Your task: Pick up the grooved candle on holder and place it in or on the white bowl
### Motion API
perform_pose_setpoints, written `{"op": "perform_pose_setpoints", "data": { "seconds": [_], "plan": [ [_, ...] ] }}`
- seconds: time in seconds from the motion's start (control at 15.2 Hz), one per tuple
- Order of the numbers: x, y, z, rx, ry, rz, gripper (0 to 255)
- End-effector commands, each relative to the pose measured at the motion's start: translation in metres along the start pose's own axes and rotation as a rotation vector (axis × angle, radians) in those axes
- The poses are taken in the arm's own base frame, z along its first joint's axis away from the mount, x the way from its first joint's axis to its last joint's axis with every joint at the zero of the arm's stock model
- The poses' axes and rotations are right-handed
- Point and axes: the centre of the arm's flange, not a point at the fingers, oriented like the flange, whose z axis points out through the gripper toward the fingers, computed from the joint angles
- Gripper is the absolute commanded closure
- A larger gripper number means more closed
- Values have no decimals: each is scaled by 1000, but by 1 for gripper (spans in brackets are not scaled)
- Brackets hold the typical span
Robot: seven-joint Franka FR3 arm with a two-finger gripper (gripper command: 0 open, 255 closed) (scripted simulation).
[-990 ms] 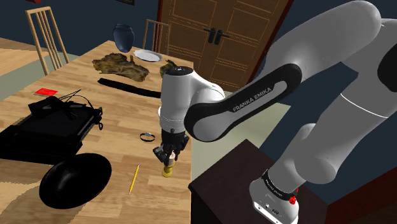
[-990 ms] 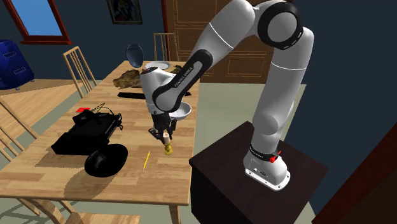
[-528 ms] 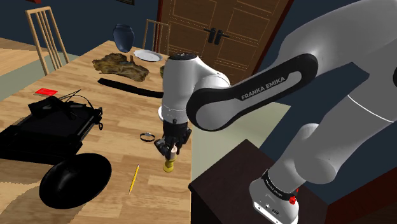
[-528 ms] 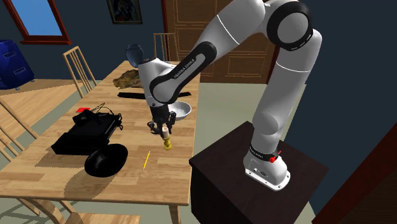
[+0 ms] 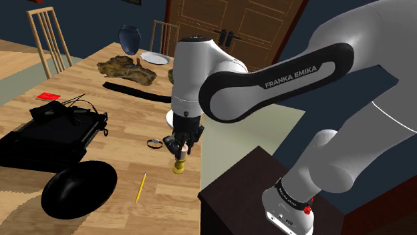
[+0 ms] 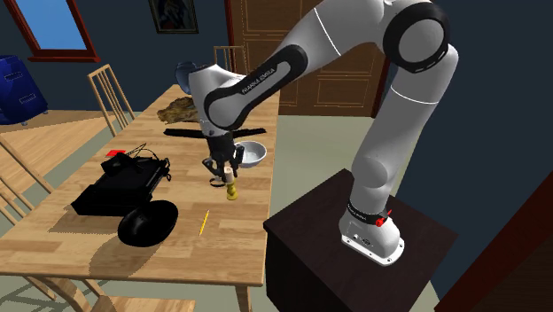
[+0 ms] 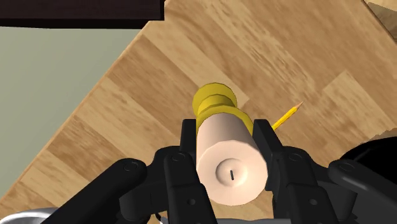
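A cream candle point(image 7: 229, 162) on a yellow holder point(image 7: 215, 102) is clasped between my black fingers point(image 7: 188, 143). My gripper point(image 5: 180, 150) is shut on the candle, and the yellow holder point(image 5: 178, 167) hangs just above the wooden table near its edge. In the second exterior view the gripper point(image 6: 227, 173) holds the candle point(image 6: 230, 186) just before the white bowl point(image 6: 252, 153), which stands on the table beside the arm.
A yellow pencil point(image 5: 140, 187) lies close to the candle, with a small ring point(image 5: 155, 143) beside it. A black bowl-shaped thing point(image 5: 79, 190) and a black box point(image 5: 47, 137) occupy the near table. The dark stand point(image 5: 247, 193) lies off the table edge point(image 5: 200, 160).
The gripper has risen with the candle, lifting the holder off the table and carrying it a little toward the white bowl. The arm's wrist has swung upward.
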Motion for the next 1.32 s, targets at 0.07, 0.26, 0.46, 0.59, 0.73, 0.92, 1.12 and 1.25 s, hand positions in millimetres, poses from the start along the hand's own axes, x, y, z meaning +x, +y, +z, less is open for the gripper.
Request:
{"op": "perform_pose_setpoints", "data": {
  "seconds": [0.07,0.26,0.46,0.59,0.73,0.92,1.12,1.25],
  "plan": [
    [18,18,-9,0,-1,0,255],
    [47,44,-15,0,-1,0,255],
    [76,71,-22,0,-1,0,255],
    [95,89,-26,0,-1,0,255],
    [114,106,-31,0,-1,0,255],
    [143,133,-37,0,-1,0,255],
    [171,159,-44,0,-1,0,255],
    [190,177,-48,0,-1,0,255]
  ]
}}
